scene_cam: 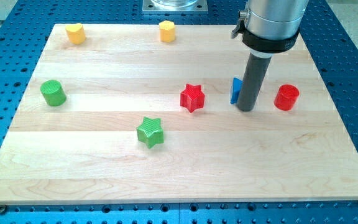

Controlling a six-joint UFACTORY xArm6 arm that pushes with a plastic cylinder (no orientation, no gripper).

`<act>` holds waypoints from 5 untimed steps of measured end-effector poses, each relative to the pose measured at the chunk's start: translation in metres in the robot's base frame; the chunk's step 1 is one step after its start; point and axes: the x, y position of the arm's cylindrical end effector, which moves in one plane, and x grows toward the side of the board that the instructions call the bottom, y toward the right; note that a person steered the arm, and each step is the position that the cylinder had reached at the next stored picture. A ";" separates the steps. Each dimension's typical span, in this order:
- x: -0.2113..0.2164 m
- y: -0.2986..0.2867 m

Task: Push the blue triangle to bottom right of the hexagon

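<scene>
One green star (150, 131) nearest, one green cylinder (53, 93) left, one red star (192, 98), one red cylinder (286, 98), two yellow blocks far: heart-like (75, 33), hexagon (167, 30), one blue triangle (235, 90) touching tip (247, 109) on its left, rod only, no claw.

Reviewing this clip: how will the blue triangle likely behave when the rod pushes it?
The blue triangle looks rigid and small, so it probably slides easily on the smooth wooden board. My tip sits against its right side, partly hiding it; an off-centre push may rotate it. Rolling seems unlikely.
</scene>
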 end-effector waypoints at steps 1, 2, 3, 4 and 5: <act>-0.001 0.000; -0.001 0.000; 0.013 -0.001; 0.009 -0.010; -0.023 -0.016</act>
